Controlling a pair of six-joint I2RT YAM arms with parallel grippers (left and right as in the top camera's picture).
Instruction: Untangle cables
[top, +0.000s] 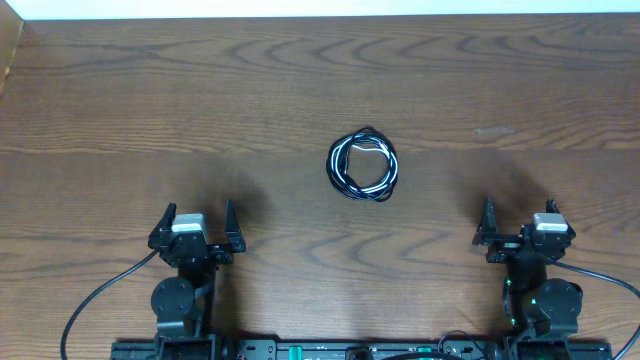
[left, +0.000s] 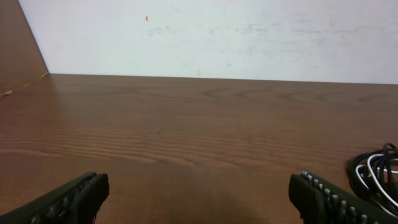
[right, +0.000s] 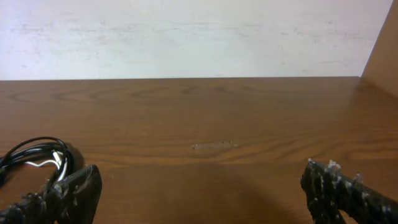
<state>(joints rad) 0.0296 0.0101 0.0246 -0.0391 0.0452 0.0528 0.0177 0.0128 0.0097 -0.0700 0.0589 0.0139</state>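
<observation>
on the left, the left claw (top: 197, 218) sits low at the near edge of the bench (top: 150, 90), its two fingers spread wide apart with nothing between them. its own wrist view shows only bare wood in the gap, and the cables (left: 375, 171) peek in at the far right edge, beyond the right-hand finger (left: 329, 200).

in the middle, the cables (top: 363, 165) lie as one small roundish coil of black cord with a white strand looped through it, flat on the bench and touched by neither arm. the coil is close to circular, so i see no clear long axis to line a claw up with. no plug ends can be made out.

on the right, the right claw (top: 520, 222) mirrors the other: near edge, fingers wide apart, empty. in its wrist view the cables (right: 37, 155) show at the far left, just past the left-hand finger (right: 68, 193).

so the coil lies ahead of both claws and inward, up and to the right of the left one, up and to the left of the right one. it looks about midway between them, perhaps a shade nearer the right. untangling has not yet begun; i judge either arm must reach forward and toward the centre.
</observation>
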